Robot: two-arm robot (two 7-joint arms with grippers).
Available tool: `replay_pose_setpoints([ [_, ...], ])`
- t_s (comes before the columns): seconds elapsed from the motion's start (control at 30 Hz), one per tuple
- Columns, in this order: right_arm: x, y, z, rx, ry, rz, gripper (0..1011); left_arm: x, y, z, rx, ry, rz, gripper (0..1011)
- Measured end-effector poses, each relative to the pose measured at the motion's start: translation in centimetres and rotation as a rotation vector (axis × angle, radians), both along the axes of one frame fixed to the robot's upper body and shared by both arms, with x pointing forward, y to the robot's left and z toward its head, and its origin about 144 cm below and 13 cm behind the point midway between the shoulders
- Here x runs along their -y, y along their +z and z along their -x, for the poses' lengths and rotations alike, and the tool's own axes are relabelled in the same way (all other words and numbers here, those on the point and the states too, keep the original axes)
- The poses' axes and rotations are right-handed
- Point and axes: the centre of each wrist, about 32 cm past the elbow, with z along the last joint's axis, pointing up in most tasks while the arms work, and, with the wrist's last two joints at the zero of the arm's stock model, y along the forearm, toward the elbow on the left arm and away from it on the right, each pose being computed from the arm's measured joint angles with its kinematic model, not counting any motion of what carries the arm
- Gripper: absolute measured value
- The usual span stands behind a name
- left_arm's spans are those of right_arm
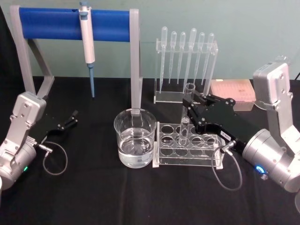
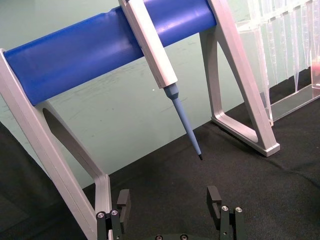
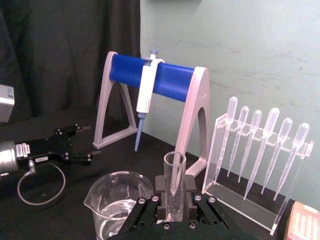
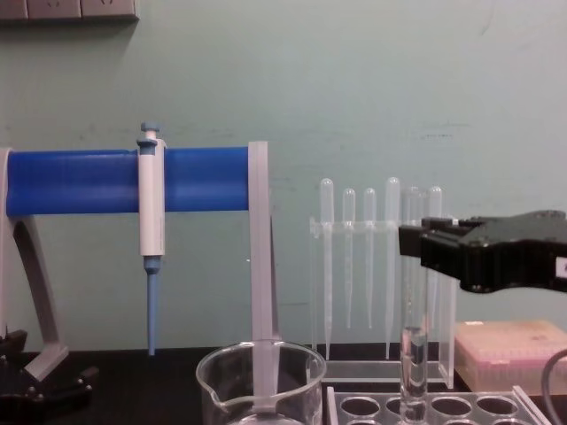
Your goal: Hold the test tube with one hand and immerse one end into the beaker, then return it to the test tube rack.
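The test tube [image 1: 184,126] is a clear glass tube standing nearly upright, its lower end in a hole of the clear rack [image 1: 201,157]. My right gripper [image 1: 188,104] reaches in from the right and is shut on the tube's upper part. In the right wrist view the tube [image 3: 174,167] rises between the two black pads of the right gripper [image 3: 175,192]. The chest view shows the right gripper [image 4: 409,241] high on the tube [image 4: 413,363]. The beaker [image 1: 135,138], part filled with clear liquid, stands just left of the rack. My left gripper [image 1: 70,119] rests open at the far left, holding nothing.
A blue-barred stand [image 1: 75,23] with a hanging white-and-blue pipette [image 1: 87,42] is at the back left. A clear rack of plastic pipettes [image 1: 185,61] and a pink tip box [image 1: 232,89] sit behind the tube rack. Loose cables lie near both wrists.
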Motion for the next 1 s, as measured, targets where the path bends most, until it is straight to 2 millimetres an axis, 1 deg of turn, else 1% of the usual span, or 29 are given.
replay_pose_setpoints([
  [0.2, -0.3, -1.2, -0.4, -0.02, -0.011, 0.005, 221, 0.0, 0.0, 0.0, 0.0, 0.0, 0.0, 1000],
  [0.53, -0.5, -2.7, -0.7, -0.04, -0.025, 0.004, 222, 0.0, 0.0, 0.0, 0.0, 0.0, 0.0, 1000],
  [1.0, -0.4, -3.7, -0.8, -0.056, -0.034, -0.005, 222, 0.0, 0.0, 0.0, 0.0, 0.0, 0.0, 1000],
])
